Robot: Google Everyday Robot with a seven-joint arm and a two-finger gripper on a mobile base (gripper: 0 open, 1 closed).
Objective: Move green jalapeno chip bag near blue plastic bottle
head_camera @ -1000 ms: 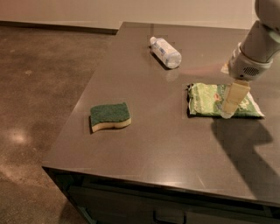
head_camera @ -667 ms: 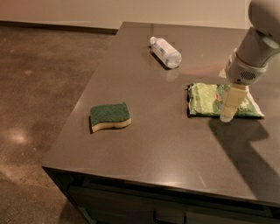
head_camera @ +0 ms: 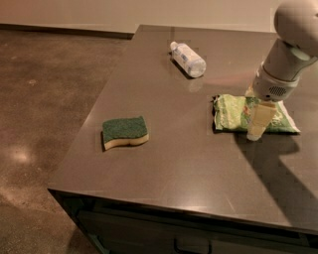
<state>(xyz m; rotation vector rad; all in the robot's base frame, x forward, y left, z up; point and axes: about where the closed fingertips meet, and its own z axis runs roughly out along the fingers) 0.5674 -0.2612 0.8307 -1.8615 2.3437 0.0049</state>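
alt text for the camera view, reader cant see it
The robot's cream-coloured hand hangs low over the flat light-green foil chip bag at the right of a dark grey tabletop. A clear bluish plastic bottle with a white cap lies on its side farther back, and a dark green sponge with a cream base lies at the left.

We note a sponge [head_camera: 124, 131], dark green top on a cream-yellow base, wavy outline, lying flat on the left part of a dark grey-brown counter [head_camera: 164, 168], near its left edge. Below the counter's front edge we see a dark cabinet front [head_camera: 129, 233] with a handle [head_camera: 192, 245]. Polished brown floor [head_camera: 44, 99] to the left; pale wall [head_camera: 149, 10] behind, dark baseboard [head_camera: 64, 30] along its foot.
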